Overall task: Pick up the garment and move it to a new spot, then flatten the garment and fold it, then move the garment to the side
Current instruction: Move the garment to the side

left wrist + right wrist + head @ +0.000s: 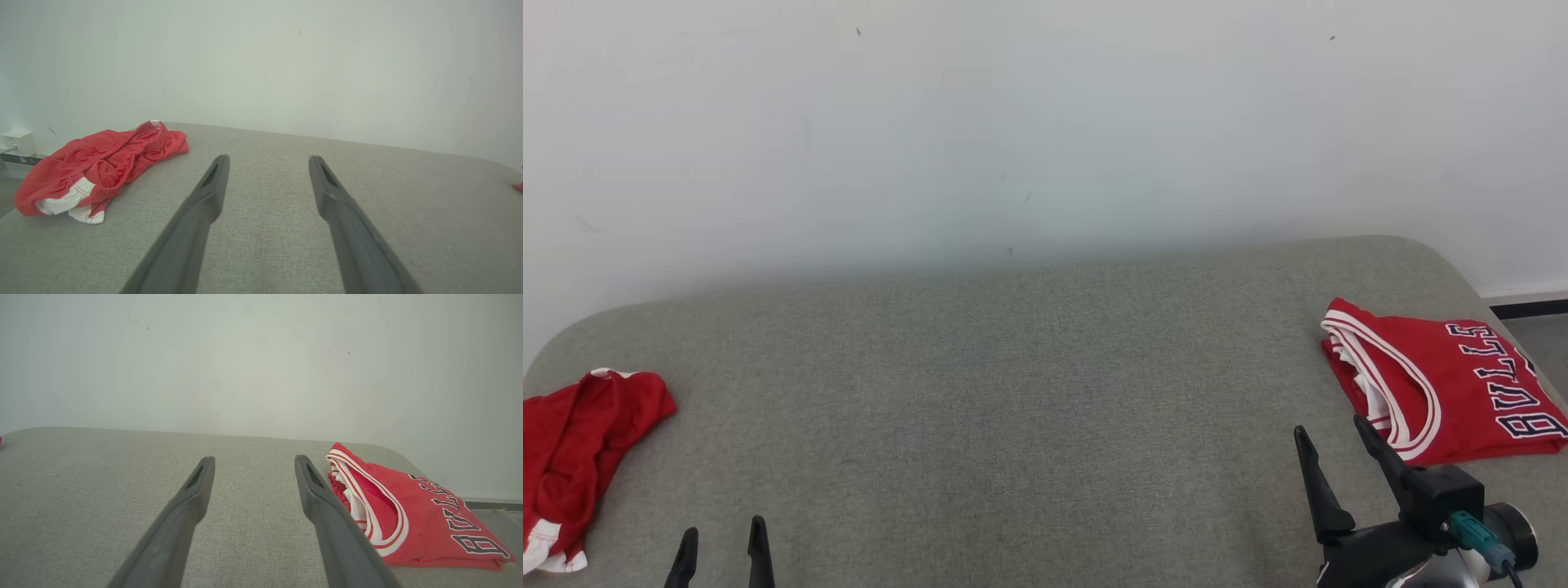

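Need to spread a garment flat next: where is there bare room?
The wide middle of the grey fabric surface is bare, bordered by the crumpled red shorts with white trim on the left and the folded red Bulls jersey on the right. Only those two ends are crowded.

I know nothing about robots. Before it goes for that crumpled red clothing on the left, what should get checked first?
1. Is the left gripper open and holding nothing: ok.
2. Is the right gripper open and holding nothing: ok.
3. Do the red shorts lie free on the grey cushion, with nothing on top: ok.
4. Are the shorts flat enough to fold: not ok, they are crumpled in a heap.
5. Is the folded Bulls jersey set aside at the right end: ok.
6. Is the right gripper clear of the jersey: cannot tell, one finger lines up with its edge.
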{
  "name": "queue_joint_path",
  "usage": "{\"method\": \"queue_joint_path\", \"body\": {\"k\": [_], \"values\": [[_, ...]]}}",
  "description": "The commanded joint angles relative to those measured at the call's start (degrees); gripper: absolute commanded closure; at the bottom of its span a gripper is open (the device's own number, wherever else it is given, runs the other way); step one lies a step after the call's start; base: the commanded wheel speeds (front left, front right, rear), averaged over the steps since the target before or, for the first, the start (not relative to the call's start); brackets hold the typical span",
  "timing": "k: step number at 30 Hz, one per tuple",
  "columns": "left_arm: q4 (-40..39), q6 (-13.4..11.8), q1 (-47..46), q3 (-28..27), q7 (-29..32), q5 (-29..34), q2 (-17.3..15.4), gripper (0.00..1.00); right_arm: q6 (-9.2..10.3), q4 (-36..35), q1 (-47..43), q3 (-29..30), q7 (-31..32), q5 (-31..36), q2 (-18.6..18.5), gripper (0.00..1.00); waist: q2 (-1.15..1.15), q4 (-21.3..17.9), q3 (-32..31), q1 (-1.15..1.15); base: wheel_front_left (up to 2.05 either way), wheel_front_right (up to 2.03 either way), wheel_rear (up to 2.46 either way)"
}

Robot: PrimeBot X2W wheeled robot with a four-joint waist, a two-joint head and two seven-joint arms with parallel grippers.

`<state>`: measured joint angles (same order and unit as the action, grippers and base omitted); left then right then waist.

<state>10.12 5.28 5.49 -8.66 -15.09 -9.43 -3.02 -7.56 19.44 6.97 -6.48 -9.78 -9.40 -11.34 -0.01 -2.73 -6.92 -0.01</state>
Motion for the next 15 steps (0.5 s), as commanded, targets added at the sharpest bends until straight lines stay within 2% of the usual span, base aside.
{"method": "queue_joint_path", "body": {"k": [1,15], "values": [[-0.2,0.1,0.8,0.0,-0.1,0.1,0.0,0.0,0.16,-0.2,-0.6,0.1,-0.3,0.2,0.3,0.0,0.01,0.0,0.0,0.01,0.0,0.0,0.0],[0.0,0.8,-1.5,0.7,-0.1,0.1,0.1,0.0,0.16,0.2,-1.0,0.0,-0.5,0.6,1.5,0.0,0.01,-1.0,0.5,0.01,0.0,0.0,0.0]]}}
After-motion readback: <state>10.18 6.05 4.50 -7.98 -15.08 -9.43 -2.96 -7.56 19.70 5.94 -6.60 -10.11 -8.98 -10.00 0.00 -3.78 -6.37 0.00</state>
